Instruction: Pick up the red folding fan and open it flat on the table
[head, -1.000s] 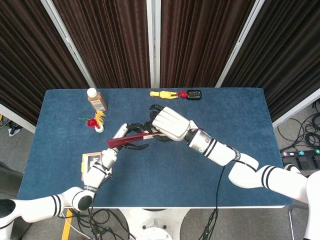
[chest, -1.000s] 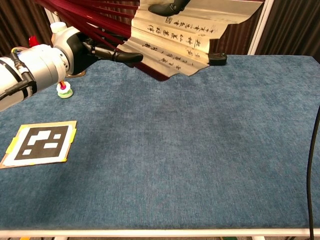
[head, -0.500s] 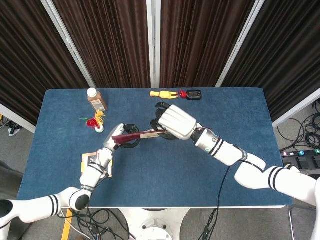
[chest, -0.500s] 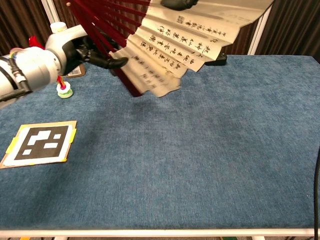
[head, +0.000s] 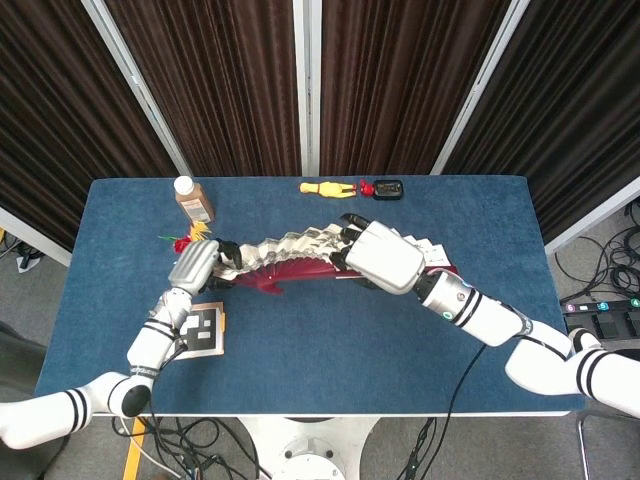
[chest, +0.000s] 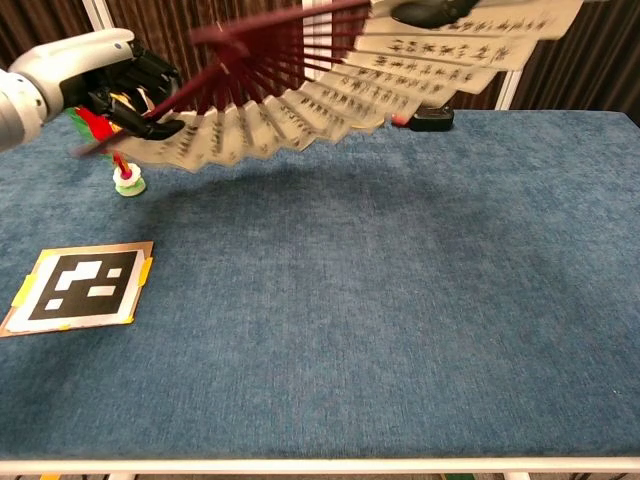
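Above the blue table, over the middle of its far half, the red folding fan hung spread almost fully, its calligraphed paper leaf arching between the two hands and clear of the cloth. The left hand had its fingers curled onto one end guard, and the right hand was clamped on the opposite end; in the chest view only dark fingertips of the right showed on the leaf's top edge. The fan looked light, with stiff thin ribs and a pleated paper leaf that would likely crease or tear if pulled too hard; the outer guards seemed the safest places to hold, not the paper. Just beside the left hand stood a small red-and-yellow flower toy, near enough to be knocked as the fan came down. A brown bottle, a yellow toy and a black device lay along the far edge, the bottle apart from the other two. A printed marker card lay near the front left.
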